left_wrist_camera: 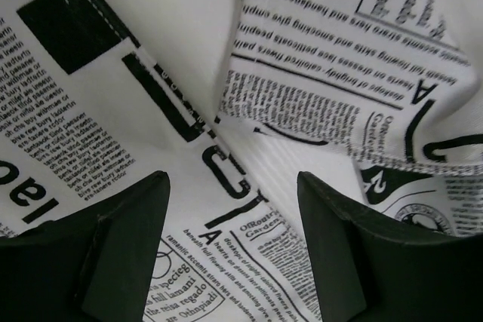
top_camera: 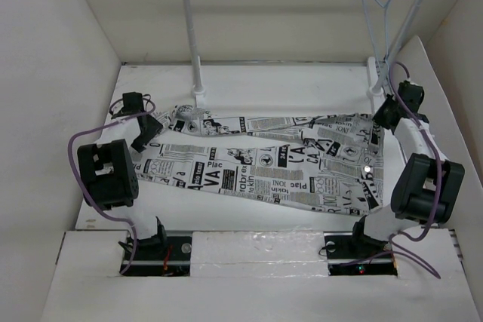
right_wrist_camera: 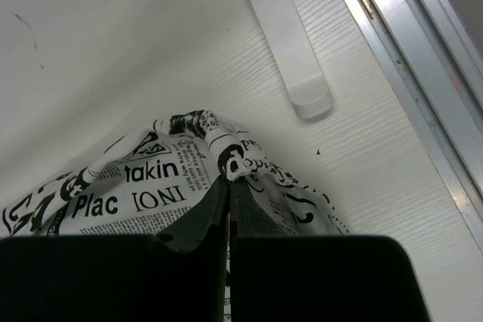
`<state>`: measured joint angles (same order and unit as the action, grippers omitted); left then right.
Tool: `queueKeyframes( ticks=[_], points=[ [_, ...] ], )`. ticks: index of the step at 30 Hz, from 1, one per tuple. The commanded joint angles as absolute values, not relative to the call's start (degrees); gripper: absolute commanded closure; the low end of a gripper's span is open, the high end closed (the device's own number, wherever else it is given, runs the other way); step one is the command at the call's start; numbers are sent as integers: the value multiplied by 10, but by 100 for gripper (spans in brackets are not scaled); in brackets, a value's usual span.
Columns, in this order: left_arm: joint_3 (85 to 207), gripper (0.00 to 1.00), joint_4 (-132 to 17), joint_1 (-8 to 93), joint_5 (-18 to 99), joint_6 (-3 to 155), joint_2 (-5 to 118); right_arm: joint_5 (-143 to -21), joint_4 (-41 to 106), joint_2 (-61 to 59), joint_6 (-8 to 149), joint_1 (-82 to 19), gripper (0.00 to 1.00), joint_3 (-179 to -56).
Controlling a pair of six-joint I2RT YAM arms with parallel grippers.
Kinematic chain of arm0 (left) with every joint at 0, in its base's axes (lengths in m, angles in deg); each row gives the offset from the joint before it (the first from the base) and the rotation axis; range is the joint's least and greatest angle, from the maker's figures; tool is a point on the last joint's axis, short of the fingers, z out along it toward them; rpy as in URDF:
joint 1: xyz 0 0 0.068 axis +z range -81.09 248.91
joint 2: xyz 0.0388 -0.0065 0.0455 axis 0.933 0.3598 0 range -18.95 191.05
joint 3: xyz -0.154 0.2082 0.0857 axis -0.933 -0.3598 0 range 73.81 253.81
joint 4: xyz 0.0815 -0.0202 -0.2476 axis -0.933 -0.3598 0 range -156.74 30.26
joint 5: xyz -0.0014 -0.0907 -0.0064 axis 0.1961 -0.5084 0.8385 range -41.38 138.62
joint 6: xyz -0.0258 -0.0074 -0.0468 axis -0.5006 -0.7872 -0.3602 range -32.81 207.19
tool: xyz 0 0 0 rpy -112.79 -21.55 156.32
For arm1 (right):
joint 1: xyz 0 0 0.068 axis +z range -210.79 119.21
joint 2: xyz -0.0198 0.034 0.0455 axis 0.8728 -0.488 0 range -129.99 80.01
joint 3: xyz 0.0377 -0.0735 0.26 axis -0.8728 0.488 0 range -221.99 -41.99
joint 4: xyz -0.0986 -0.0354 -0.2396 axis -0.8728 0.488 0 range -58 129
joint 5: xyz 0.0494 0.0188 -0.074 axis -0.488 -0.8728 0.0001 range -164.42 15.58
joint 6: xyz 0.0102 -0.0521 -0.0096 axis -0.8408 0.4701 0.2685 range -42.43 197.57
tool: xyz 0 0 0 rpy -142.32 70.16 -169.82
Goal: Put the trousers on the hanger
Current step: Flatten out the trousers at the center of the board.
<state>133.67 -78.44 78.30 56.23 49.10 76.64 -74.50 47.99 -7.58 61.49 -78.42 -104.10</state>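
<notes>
Right hand (right_wrist_camera: 228,190) pinches a trousers (top_camera: 264,160) fold; left hand (left_wrist_camera: 234,186) hovers spread over cloth — close it low, gathering fabric, before lifting toward the hanger (top_camera: 377,16).

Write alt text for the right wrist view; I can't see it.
The right gripper, jaws shut, pinches a raised fold of the newsprint trousers. Behind lie the white table, a white rack foot and a metal track.

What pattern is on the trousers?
The trousers are white with black newspaper print, clearest in left wrist view.
</notes>
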Motion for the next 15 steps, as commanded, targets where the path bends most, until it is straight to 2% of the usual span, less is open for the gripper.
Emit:
queueKeyframes(
  ticks=[1,2,13,15],
  points=[
    [1374,36,-769,784,585,491,762,-762,440,-58,613,-772,100,-1029],
    [1374,39,-768,784,585,484,771,-762,439,-58,612,-767,100,-1026],
    [1399,46,-771,790,579,487,829,-764,440,-58,615,-767,100,-1025],
    [1405,54,-767,790,576,485,840,-769,440,-59,614,-762,100,-1026]
  ],
)
